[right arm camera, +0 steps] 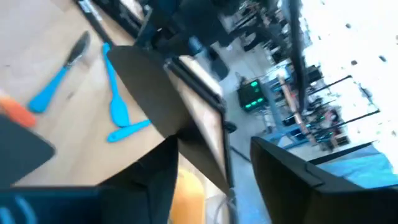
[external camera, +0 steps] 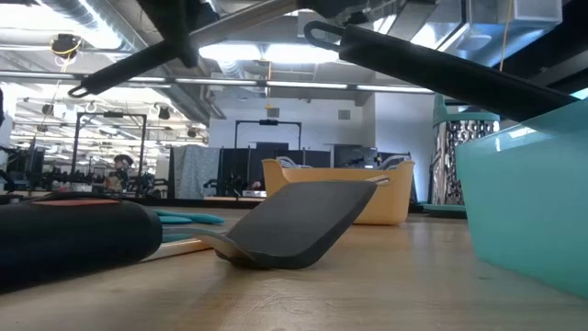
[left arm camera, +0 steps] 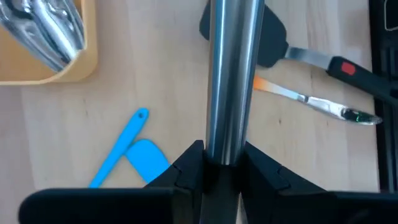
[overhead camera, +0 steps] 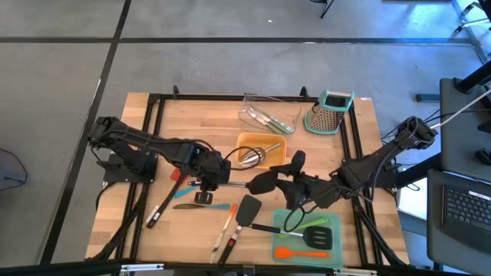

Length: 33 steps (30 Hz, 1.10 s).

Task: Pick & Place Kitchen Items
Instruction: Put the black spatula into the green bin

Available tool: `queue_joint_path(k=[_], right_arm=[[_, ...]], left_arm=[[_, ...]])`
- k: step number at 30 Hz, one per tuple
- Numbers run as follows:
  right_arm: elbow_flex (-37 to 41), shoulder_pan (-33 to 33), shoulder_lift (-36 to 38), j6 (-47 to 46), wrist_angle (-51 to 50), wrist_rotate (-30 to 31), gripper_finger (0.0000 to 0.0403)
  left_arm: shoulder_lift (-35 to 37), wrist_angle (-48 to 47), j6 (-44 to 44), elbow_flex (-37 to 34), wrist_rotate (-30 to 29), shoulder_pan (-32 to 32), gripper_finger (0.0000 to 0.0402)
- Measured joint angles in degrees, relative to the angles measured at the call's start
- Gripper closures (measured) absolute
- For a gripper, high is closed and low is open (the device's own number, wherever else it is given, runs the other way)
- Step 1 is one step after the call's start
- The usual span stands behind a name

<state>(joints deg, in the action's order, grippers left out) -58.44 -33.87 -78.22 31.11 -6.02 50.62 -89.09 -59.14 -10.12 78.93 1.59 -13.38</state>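
A utensil with a round steel handle (left arm camera: 231, 74) and a black head (overhead camera: 265, 182) hangs above the table's middle. My left gripper (overhead camera: 209, 175) is shut on the handle. My right gripper (overhead camera: 290, 180) stands open at the head end. In the right wrist view the black head (right arm camera: 149, 93) reaches in between the right gripper's (right arm camera: 214, 177) two fingers, close to one of them. Whether it touches that finger I cannot tell. Other kitchen items lie on the table: a black spatula (overhead camera: 247, 211), blue tools (overhead camera: 196, 205) and a red-and-black-handled tool (overhead camera: 165, 199). My left gripper pinches the steel handle (left arm camera: 222, 146) between its two fingers, at the end away from the black head. The fingers come from above, pointing steeply down, and lie across the handle. The utensil is lifted clear of the table and slants upward toward the table's right side.
An orange tray (overhead camera: 261, 149) with steel tools stands behind the grippers. A clear tray (overhead camera: 268, 115) and a steel grater (overhead camera: 330, 111) are at the far edge. A teal tray (overhead camera: 307, 238) at the near right holds green and orange spatulas. Knives (overhead camera: 226, 234) lie near the front.
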Motion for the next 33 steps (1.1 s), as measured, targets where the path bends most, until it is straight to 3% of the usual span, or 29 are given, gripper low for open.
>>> queue_joint_path(k=[7,15,21,27,33], right_arm=[[-3.6,0.0,0.0,-12.1,-8.7,0.7,0.0182],[-14.0,3.5,0.0,-36.9,-22.4,0.1,0.0181],[-21.6,10.6,0.0,-47.9,-32.7,-11.6,0.0181],[-22.0,15.2,-2.1,-46.8,-27.0,-25.7,0.018],[-21.9,19.2,-8.1,-46.2,-25.4,-29.8,0.018]], left_arm=[[0.1,-3.2,-1.3,0.1,-6.7,-1.4,0.0335],[0.1,-6.4,-2.2,0.2,-14.0,-1.6,0.0335],[0.1,-9.1,-4.1,0.2,-16.5,-1.7,0.0335],[0.1,-8.8,-4.3,1.9,-18.6,-2.4,0.0335],[0.1,-8.9,-4.2,4.5,-19.5,-1.8,0.0335]])
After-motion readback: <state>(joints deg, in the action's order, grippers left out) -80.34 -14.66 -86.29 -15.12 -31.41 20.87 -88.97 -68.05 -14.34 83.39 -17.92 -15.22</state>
